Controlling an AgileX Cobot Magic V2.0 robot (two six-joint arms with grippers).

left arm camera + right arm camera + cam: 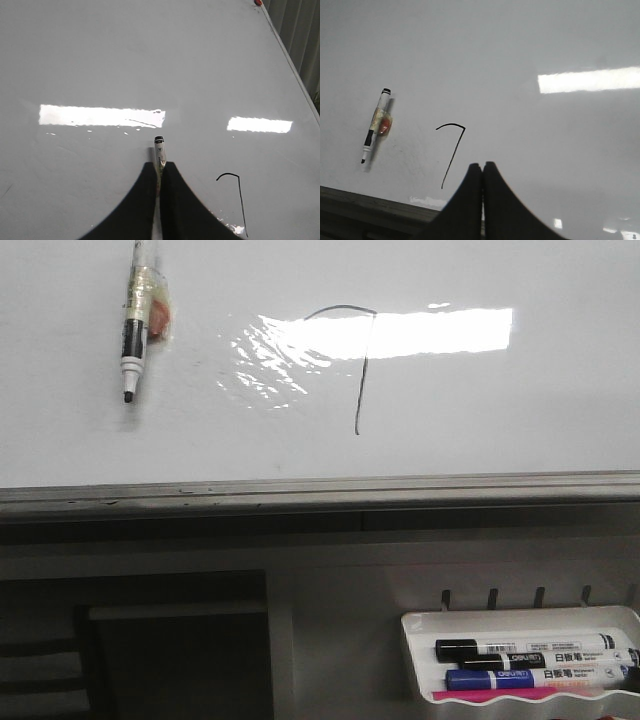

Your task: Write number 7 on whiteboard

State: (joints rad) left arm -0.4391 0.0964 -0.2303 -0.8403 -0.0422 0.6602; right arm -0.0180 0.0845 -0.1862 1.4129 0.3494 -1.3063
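Note:
The whiteboard [500, 410] fills the upper front view and both wrist views [150, 60] [530, 50]. The number 7 [362, 360] is drawn on it in thin black line, and shows in the left wrist view [239, 195] and the right wrist view [454, 150]. A taped black-tipped marker [132, 330] rests against the board left of the 7, tip down, with nothing around it [376, 125]. My left gripper [159, 164] is shut; the marker [159, 147] shows behind its narrow slit. My right gripper [483, 165] is shut and empty, held back from the board. Neither gripper shows in the front view.
The board's grey metal bottom edge [300, 490] runs across the front view. Below it at the right hangs a small white tray [415, 640] with black and blue markers [530, 652]. A bright glare [430, 332] crosses the 7. The board's right edge [295, 70] shows.

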